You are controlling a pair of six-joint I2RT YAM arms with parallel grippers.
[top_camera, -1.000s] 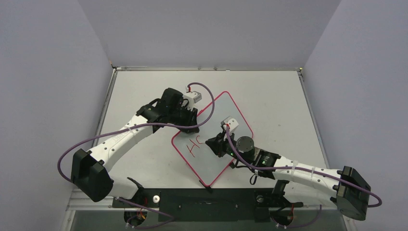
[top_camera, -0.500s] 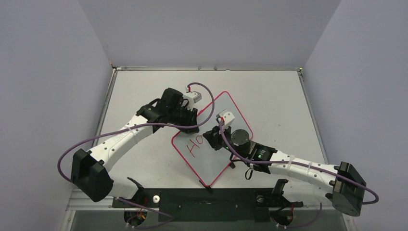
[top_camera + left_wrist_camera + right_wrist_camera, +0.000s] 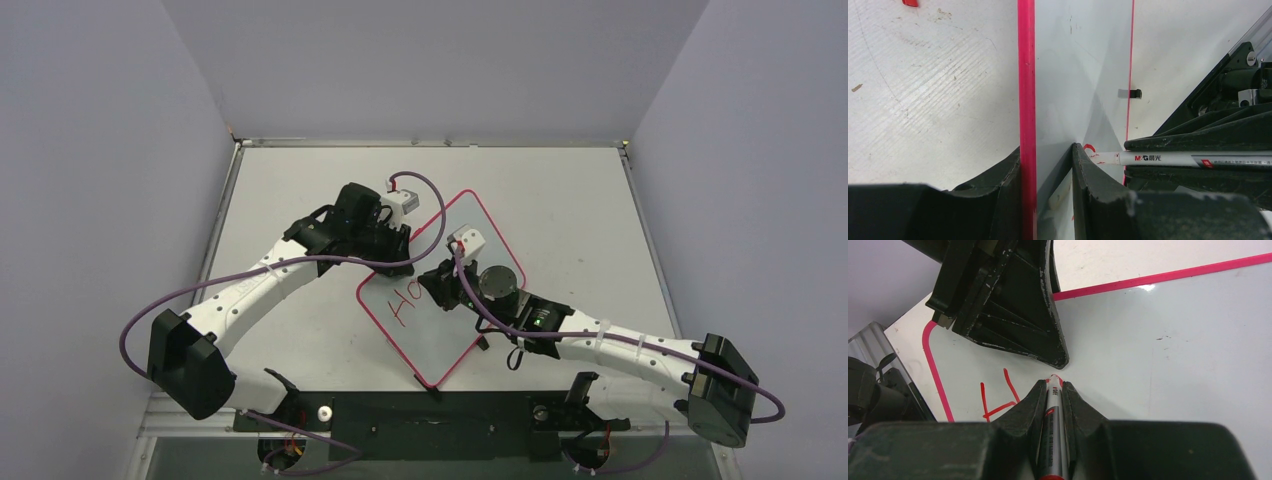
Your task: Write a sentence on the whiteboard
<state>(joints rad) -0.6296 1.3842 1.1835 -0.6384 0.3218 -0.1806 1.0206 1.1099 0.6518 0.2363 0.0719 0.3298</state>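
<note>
The whiteboard [image 3: 450,345] is tilted up from the table, turned like a diamond, with a thin pink rim [image 3: 1027,75]. The sentence [image 3: 405,300] reads "HO" in red; the right wrist view shows its "H" [image 3: 998,400]. My right gripper [image 3: 440,283] is shut on a white marker [image 3: 1053,430], whose red tip touches the board just past the "O". My left gripper [image 3: 1047,147] is closed on the board's upper left rim, one finger [image 3: 1008,170] on the table side against the rim. The other finger [image 3: 1048,340] rests on the board close to the marker tip.
The grey-white table [image 3: 560,200] is fenced by a raised metal rim and lilac walls on three sides. A small black clip [image 3: 1134,93] sits at the board's near corner. Purple cables loop over both arms. The arm bases stand at the near edge.
My right gripper has slid the marker up and left across the board. The second letter has closed from a "C" shape into an "O". The left arm has stayed put.
</note>
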